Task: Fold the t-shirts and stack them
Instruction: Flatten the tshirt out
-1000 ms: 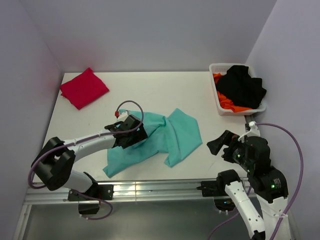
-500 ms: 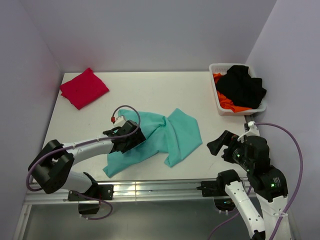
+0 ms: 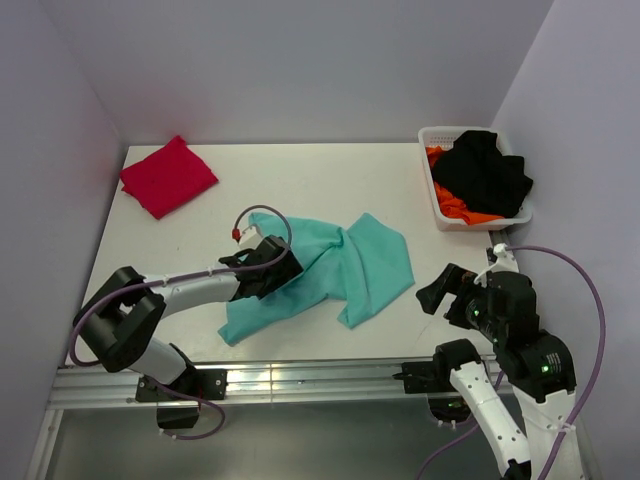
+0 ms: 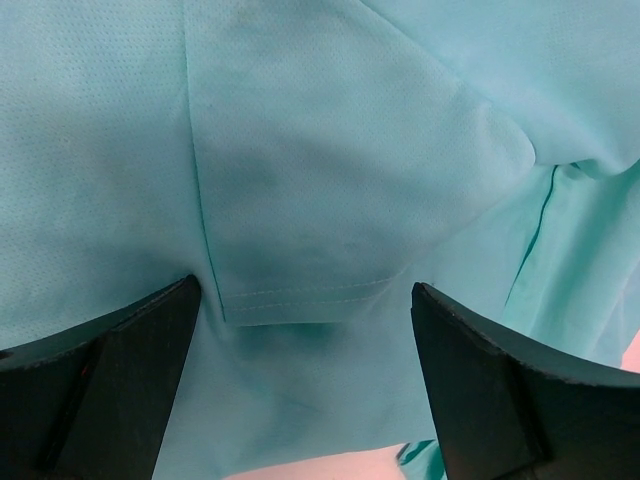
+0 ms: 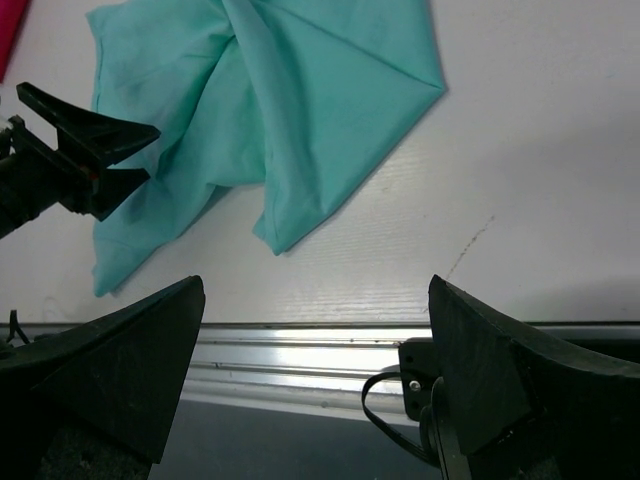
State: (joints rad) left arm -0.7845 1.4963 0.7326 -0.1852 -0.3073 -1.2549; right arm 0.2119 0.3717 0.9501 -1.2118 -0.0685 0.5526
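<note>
Left gripper [image 4: 305,290]: fingers spread wide, low over the teal-green t-shirt [image 3: 350,265], a stitched sleeve hem lying between them, nothing pinched. Teal-green t-shirt: crumpled and partly spread at the middle of the table [image 3: 300,180], close to its near edge. Right gripper [image 5: 316,285]: also wide, holding nothing, raised by the table's near right corner, apart from the cloth. Crimson-red t-shirt [image 3: 168,176]: folded flat at the table's far left corner. White basket [image 3: 440,130] of black and orange clothes: at the table's far right corner.
</note>
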